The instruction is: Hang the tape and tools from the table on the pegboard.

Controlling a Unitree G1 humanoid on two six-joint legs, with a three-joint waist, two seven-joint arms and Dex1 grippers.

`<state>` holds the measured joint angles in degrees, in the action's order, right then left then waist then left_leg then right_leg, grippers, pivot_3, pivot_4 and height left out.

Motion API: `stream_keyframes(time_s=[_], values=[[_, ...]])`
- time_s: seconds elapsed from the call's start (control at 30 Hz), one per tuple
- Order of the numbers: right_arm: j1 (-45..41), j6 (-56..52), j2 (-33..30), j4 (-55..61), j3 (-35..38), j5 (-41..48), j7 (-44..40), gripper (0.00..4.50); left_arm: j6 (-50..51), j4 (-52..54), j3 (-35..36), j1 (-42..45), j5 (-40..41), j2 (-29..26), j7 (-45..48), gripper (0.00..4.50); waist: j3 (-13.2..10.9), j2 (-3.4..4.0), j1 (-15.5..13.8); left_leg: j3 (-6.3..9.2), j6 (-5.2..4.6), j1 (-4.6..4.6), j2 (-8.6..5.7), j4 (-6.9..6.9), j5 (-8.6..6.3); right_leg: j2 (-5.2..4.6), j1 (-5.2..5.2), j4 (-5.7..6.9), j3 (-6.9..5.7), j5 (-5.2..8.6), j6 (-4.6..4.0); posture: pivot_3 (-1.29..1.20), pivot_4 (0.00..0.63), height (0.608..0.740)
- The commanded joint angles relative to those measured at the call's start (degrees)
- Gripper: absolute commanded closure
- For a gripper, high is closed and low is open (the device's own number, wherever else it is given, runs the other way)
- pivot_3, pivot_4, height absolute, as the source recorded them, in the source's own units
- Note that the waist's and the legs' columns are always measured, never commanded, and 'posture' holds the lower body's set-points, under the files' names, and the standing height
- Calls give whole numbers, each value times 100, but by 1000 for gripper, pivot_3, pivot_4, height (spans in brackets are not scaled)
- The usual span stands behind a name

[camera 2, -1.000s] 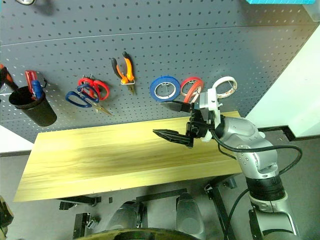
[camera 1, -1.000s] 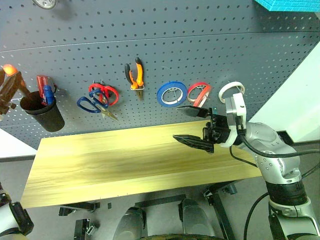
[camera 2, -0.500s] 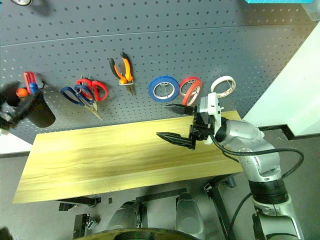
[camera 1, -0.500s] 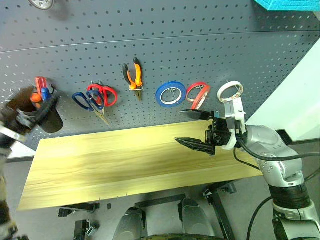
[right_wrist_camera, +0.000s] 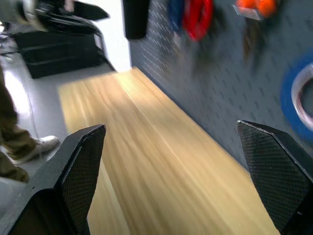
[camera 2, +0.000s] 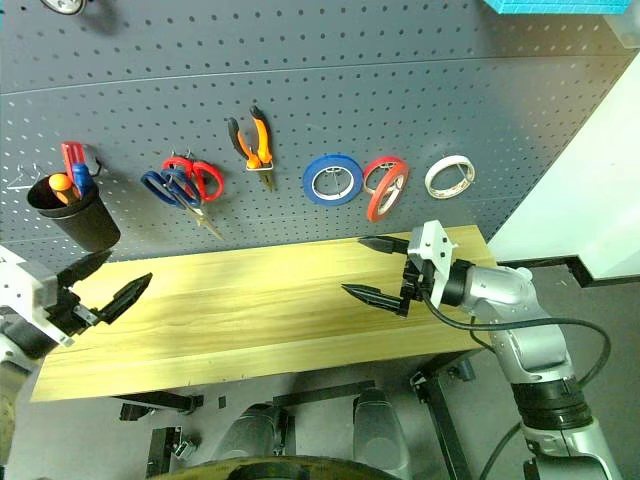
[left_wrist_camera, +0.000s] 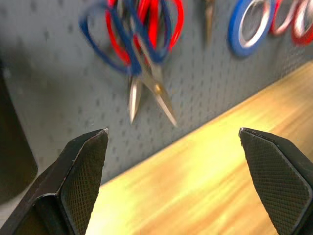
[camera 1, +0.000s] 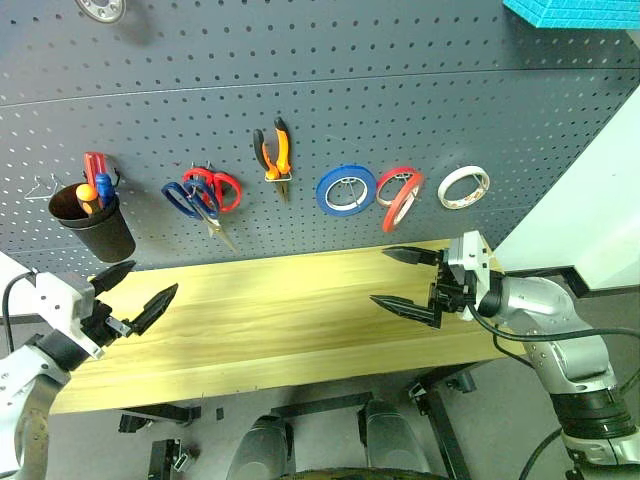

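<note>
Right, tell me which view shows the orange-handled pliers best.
The left eye view: the pliers hang whole and sharp on the pegboard, handles up. The right eye view shows them just as whole. The left wrist view catches only their blurred tip at its edge; the right wrist view a blurred orange bit of the handles.
</note>
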<state>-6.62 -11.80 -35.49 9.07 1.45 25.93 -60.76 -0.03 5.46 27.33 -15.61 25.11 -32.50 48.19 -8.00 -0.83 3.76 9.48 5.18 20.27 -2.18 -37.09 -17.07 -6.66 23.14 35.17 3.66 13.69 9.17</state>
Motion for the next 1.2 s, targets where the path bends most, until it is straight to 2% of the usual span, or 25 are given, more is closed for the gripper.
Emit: stream_keyframes(time_s=[0.03,0.23,0.4,0.47,0.87,1.2], values=[[350,948,-66,-473,325,-477,129,0,-1068,-712,-234,-66,-526,255,37,39,20,2,-1,0,0,0,0,1,0,0,0,-1,0,0,0,-94,62,738],[1008,1909,-93,-1225,599,-919,295,0,-1731,-1194,-652,-200,-765,617,13,39,75,9,4,-1,0,-7,0,-1,0,0,-8,0,1,-1,1,-102,50,738],[1346,2261,-107,-1566,746,-992,380,0,-2094,-1373,-1005,-340,-1033,818,-107,39,123,24,22,-6,-8,-86,0,3,-6,-1,-91,-10,3,16,-16,-111,38,738],[1331,2355,-72,-1748,779,-1011,443,0,-2207,-1481,-1090,-343,-1093,849,-160,39,139,27,37,-10,-8,-88,1,1,-6,0,-93,-10,9,30,6,-117,30,738],[1014,2513,-38,-2390,645,-982,442,0,-2512,-1776,-1268,-440,-1126,794,-274,39,299,86,22,-11,-9,-94,1,-1,-6,0,-96,-7,11,29,6,-104,18,738],[953,2515,-44,-2539,579,-1020,371,0,-2568,-1752,-1260,-617,-1091,758,-254,39,302,87,16,-11,-9,-93,1,0,-6,0,-94,-7,11,30,6,-86,33,738]])
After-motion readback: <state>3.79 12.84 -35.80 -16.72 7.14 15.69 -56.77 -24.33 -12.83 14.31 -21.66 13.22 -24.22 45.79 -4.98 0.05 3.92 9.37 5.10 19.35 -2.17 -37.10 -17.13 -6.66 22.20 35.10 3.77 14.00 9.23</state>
